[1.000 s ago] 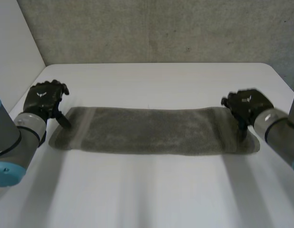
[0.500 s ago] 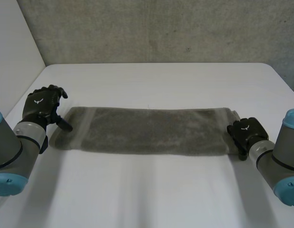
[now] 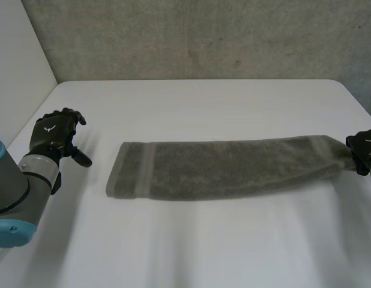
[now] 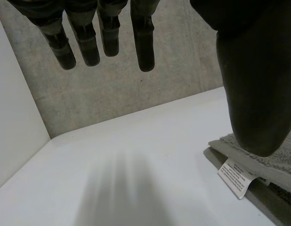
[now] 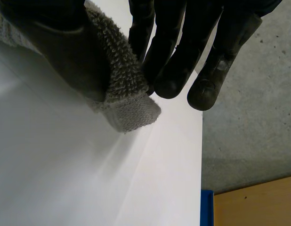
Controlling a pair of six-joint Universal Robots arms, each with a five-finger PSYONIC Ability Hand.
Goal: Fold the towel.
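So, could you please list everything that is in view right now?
towel: one, grey, lying as a long strip across the middle of the table.
label: one, white, at the towel's left end, beside the left hand's thumb.
table: one, white, under the towel.
wall: one, grey concrete, behind the table.
side panel: one, white, along the table's left.
left arm: one, grey with a light-blue cap, at the table's left.
left hand: one, black, open, apart from the towel's left end.
right hand: one, black, pinching the towel's right end.
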